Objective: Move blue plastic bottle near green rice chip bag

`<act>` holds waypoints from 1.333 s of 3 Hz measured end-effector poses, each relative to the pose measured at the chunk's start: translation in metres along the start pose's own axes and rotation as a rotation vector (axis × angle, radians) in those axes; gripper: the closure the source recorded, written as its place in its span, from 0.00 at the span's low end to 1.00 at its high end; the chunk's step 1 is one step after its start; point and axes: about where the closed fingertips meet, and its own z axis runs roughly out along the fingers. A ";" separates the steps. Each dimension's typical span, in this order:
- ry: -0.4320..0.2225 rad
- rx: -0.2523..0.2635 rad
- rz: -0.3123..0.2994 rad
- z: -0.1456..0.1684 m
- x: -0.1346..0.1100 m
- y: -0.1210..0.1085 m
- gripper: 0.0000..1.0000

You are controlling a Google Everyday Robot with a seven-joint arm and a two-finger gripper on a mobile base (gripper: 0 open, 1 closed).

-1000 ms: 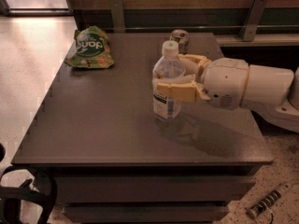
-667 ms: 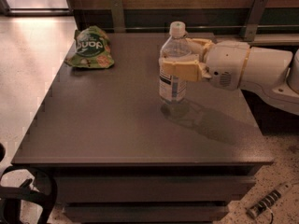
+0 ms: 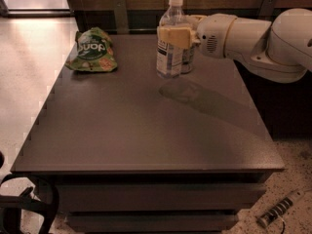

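The blue plastic bottle [image 3: 170,43] is clear with a pale cap and a white label. It is upright and lifted above the dark table [image 3: 146,130], its shadow on the surface below. My gripper [image 3: 178,35] comes in from the right and is shut on the bottle's upper body with its tan fingers [image 3: 171,35]. The green rice chip bag [image 3: 92,51] lies at the far left of the table, well to the left of the bottle. A metal can [image 3: 187,60] stands just behind the bottle, mostly hidden.
My white arm [image 3: 253,38] reaches over the table's right back corner. A wooden wall with metal brackets [image 3: 119,13] runs along the back. A power strip [image 3: 280,209] lies on the floor at the lower right. A black object [image 3: 24,206] sits at the lower left.
The gripper has lifted the bottle and carried it away from the front of the table, toward the back. The camera view has not shifted.
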 end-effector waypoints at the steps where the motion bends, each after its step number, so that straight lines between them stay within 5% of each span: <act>1: -0.051 0.021 0.009 0.056 -0.020 -0.013 1.00; 3: -0.068 0.062 -0.065 0.125 -0.047 -0.020 1.00; 4: 0.002 0.123 -0.097 0.144 -0.035 -0.033 1.00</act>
